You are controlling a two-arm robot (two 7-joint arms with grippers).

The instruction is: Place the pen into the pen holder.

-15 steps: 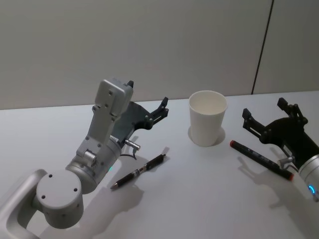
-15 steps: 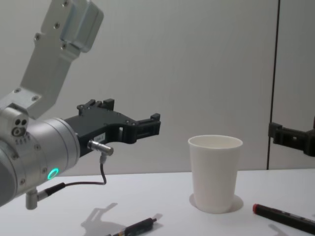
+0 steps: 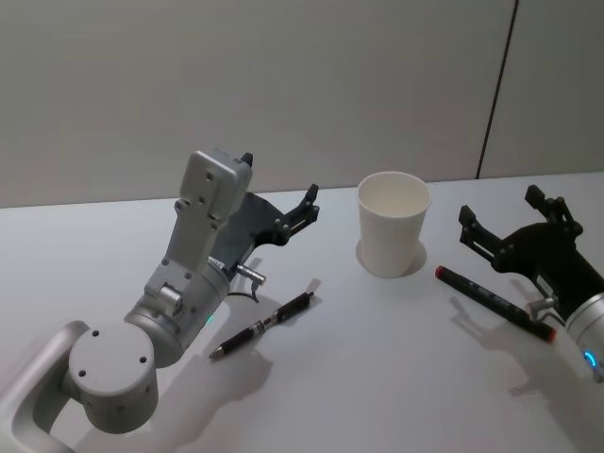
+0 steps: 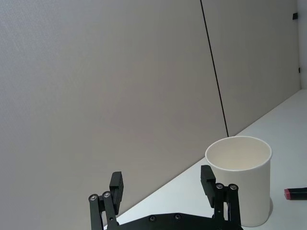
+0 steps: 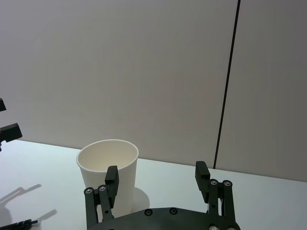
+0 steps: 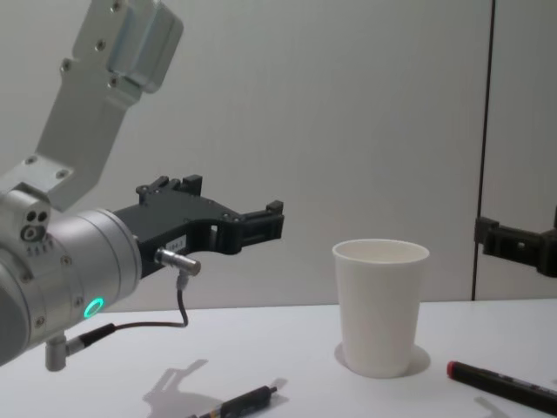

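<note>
The pen holder (image 3: 393, 225), a white paper cup, stands upright at the middle back of the table and is empty inside. A black pen (image 3: 264, 326) lies flat on the table in front of my left arm, also low in the chest view (image 6: 248, 402). My left gripper (image 3: 279, 179) hovers open above the table, left of the cup (image 4: 240, 179), with nothing between its fingers (image 4: 117, 184). My right gripper (image 3: 500, 208) is open too, right of the cup (image 5: 108, 167) and above the table.
A black marker with a red end (image 3: 493, 302) lies under my right gripper, right of the cup (image 6: 381, 305). A grey wall closes the table's far edge. Bare white table (image 3: 377, 377) spreads in front.
</note>
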